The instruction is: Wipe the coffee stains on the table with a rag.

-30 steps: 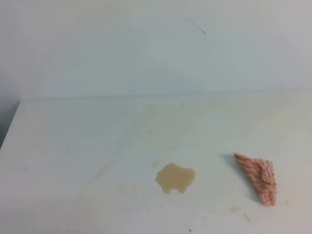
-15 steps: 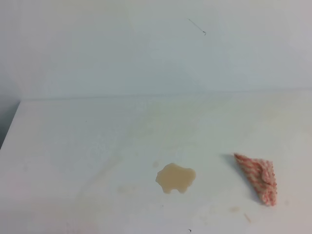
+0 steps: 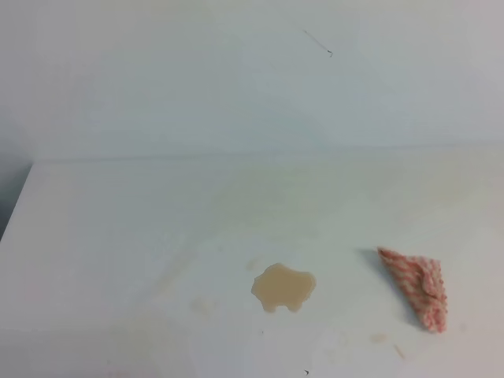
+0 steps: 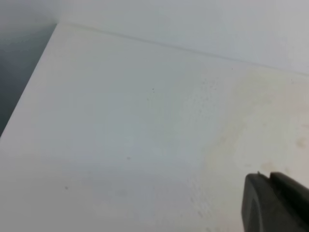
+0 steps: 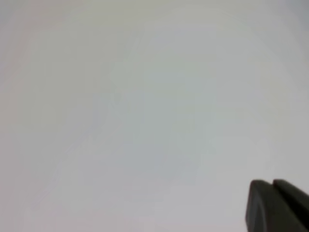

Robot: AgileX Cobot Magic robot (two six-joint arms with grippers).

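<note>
1. Here, in the exterior high view, the table (image 3: 118,236) fills the lower part of the frame, white with faint yellowish marks, and the white wall (image 3: 236,79) rises behind it.
2. The coffee stains (image 3: 283,287) show as a light-tan puddle with lobed edges, low and just right of centre, with faint beige smears around it on the tabletop.
3. The rag (image 3: 417,287) lies flat at the lower right of that view, a red-and-white checked cloth of roughly triangular shape, well apart from the puddle and touched by nothing.
4. Neither arm appears in the exterior high view.
5. The left gripper (image 4: 269,205) shows only as dark fingers in the lower right corner of the left wrist view; the 2 fingers lie pressed together with nothing between them, above bare tabletop.
6. The right gripper (image 5: 272,205) sits in the lower right corner of the right wrist view, clenched, with nothing grasped, against a plain pale surface.
</note>
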